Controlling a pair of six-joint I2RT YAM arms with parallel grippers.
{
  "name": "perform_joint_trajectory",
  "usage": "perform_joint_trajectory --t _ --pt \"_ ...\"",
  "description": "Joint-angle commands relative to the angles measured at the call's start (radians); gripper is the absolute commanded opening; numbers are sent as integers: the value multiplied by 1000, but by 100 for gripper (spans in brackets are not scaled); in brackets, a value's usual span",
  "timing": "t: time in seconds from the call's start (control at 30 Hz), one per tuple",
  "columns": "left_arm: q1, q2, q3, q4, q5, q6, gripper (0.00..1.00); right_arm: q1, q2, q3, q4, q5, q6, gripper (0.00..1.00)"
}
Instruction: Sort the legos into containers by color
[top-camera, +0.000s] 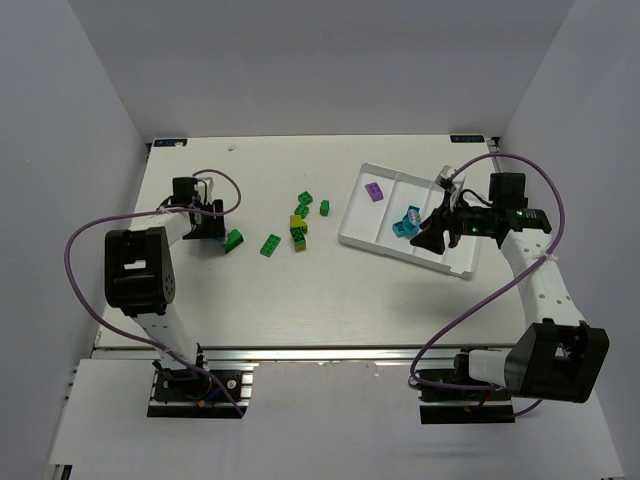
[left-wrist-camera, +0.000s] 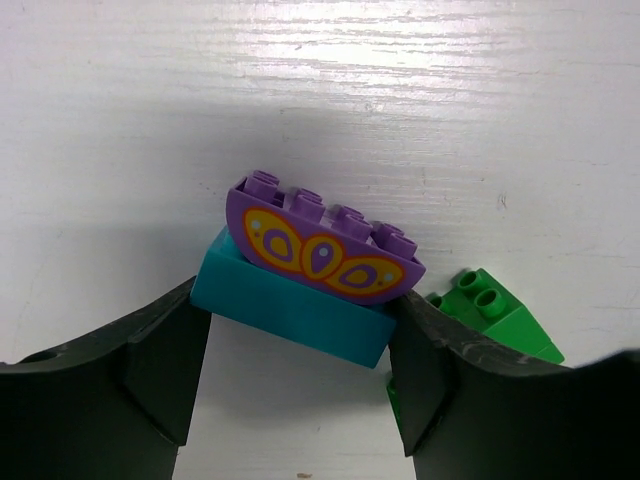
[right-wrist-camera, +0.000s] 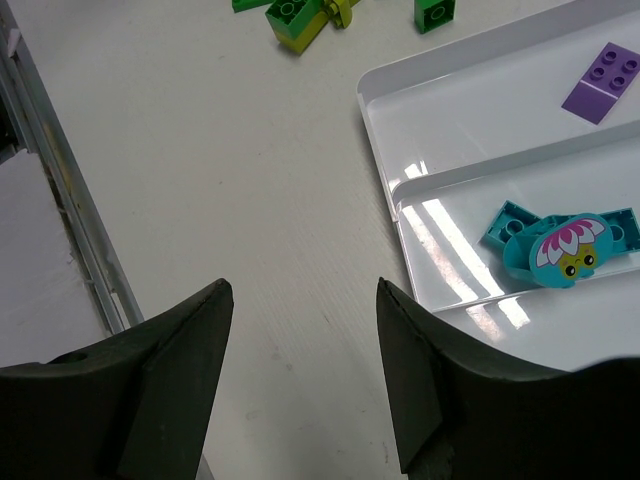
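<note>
My left gripper (left-wrist-camera: 295, 308) is shut on a teal brick (left-wrist-camera: 290, 305) with a purple curved brick (left-wrist-camera: 320, 250) stacked on it, at the table's left (top-camera: 211, 226). A green brick (left-wrist-camera: 495, 310) lies just beside its right finger, also seen from above (top-camera: 234, 240). My right gripper (right-wrist-camera: 303, 290) is open and empty, hovering at the white tray's near rim (top-camera: 431, 237). The tray (top-camera: 352, 235) holds a purple brick (top-camera: 374, 192) in its left compartment and teal bricks (top-camera: 407, 223) in the middle one. The right wrist view shows them too: purple (right-wrist-camera: 600, 75), teal (right-wrist-camera: 555, 245).
Loose green bricks (top-camera: 306, 198), (top-camera: 324, 207), (top-camera: 270, 245) and a yellow-green and green cluster (top-camera: 298, 231) lie mid-table between the arms. The tray's right compartment is partly hidden by my right gripper. A metal rail (top-camera: 300, 352) runs along the near edge.
</note>
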Motion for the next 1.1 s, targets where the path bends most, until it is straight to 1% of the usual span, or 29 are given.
perform_joint_trajectory --t 0.0,0.03,0.07,0.17,0.2,0.27,0.37,0.43,0.47,0.5,0.53,0.57,0.63,0.67,0.7,0.73,0.77,0.8,0.83,0.87,0.9,0.93,0.97,1.0,1.07 --pt "-4 -37 -19 55 29 14 71 4 -1 28 0 -12 -2 65" --pt "-6 -39 -20 56 36 14 67 4 1 28 -3 -12 0 64" --pt "-6 -48 -20 58 50 14 61 4 1 29 -5 -15 -2 64" --pt "-6 -79 -34 62 90 2 48 4 1 29 -11 -27 -2 59" --pt "-4 -112 -40 67 104 -9 40 7 1 29 -14 -32 0 57" --pt "-4 -180 -65 78 153 -63 34 18 2 26 -18 -35 3 54" --pt "-4 -255 -107 90 211 -103 33 41 4 19 -20 -37 27 49" --pt "-6 -338 -149 117 300 -152 32 112 7 11 -22 -35 62 46" --pt "-9 -364 -164 131 334 -169 32 131 8 8 -19 -41 79 46" --pt "-9 -390 -181 162 399 -210 32 154 13 3 -9 -47 96 45" --pt "-16 -436 -195 171 426 -230 32 175 16 -4 0 -52 119 44" --pt "-30 -456 -216 180 452 -245 32 217 21 -6 15 -55 180 44" --pt "-48 -510 -244 231 529 -317 32 248 40 -3 76 -67 257 45" --pt "-88 -525 -267 248 553 -340 32 272 50 2 109 -66 370 47" --pt "-108 -540 -281 292 570 -394 32 281 74 8 139 -66 432 48" --pt "-157 -568 -292 318 579 -420 32 295 86 28 199 -75 491 49" --pt "-183 -580 -314 346 576 -440 32 303 99 38 236 -67 557 50" --pt "-214 -588 -324 384 572 -478 32 314 120 51 274 -43 716 50" --pt "-243 -594 -330 403 552 -494 32 332 134 64 326 -3 778 51" --pt "-306 -594 -344 420 546 -520 32 341 148 106 339 9 868 54" --pt "-338 -593 -348 444 538 -526 32 352 171 127 354 34 919 55" --pt "-396 -588 -353 452 515 -531 32 372 185 147 359 87 962 56" --pt "-421 -585 -361 461 503 -534 32 378 198 184 360 92 990 57" --pt "-443 -574 -368 473 495 -535 32 386 218 195 362 101 1047 59" --pt "-493 -565 -379 492 481 -549 32 403 232 200 373 126 1096 61"
